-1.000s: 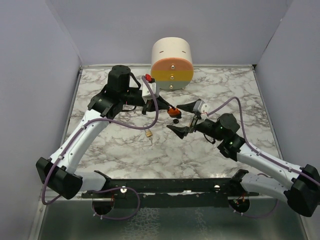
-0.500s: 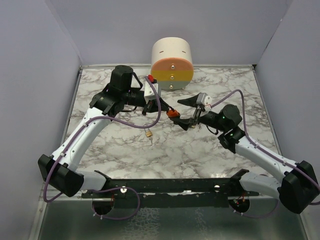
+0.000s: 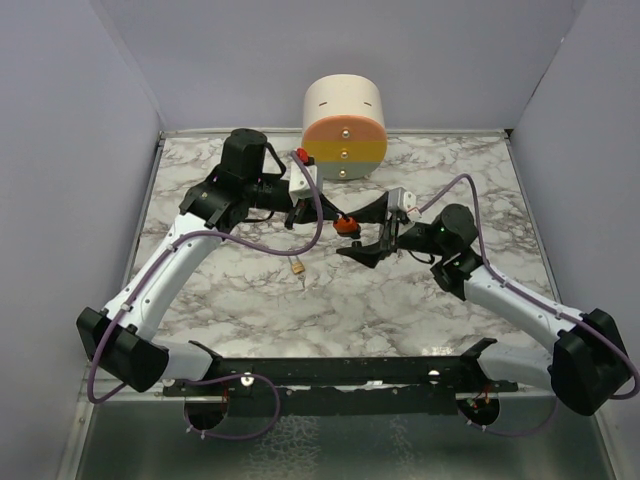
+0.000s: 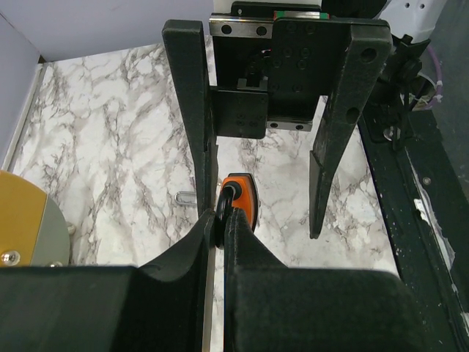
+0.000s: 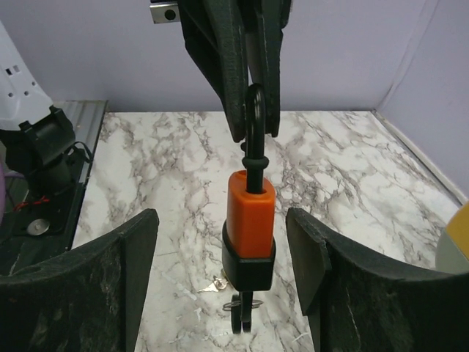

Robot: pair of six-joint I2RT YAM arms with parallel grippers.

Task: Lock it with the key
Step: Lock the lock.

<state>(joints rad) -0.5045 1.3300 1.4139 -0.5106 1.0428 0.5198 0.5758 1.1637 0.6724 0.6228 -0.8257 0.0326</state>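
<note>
the padlock point(image 5: 251, 209) is orange and black, the table point(image 3: 400, 300) white marble veined grey.

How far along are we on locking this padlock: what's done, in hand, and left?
Done: the left gripper is shut on the shackle, so the orange padlock hangs clear of the table. In hand: the right gripper stands open either side of the lock body. Left: gripping and turning the key, which seems to hang under the lock.

One orange padlock point(image 5: 250, 213) (hanging); one small brass padlock point(image 3: 299, 267); one key bunch point(image 5: 242, 315); one drum point(image 3: 344, 125).
</note>
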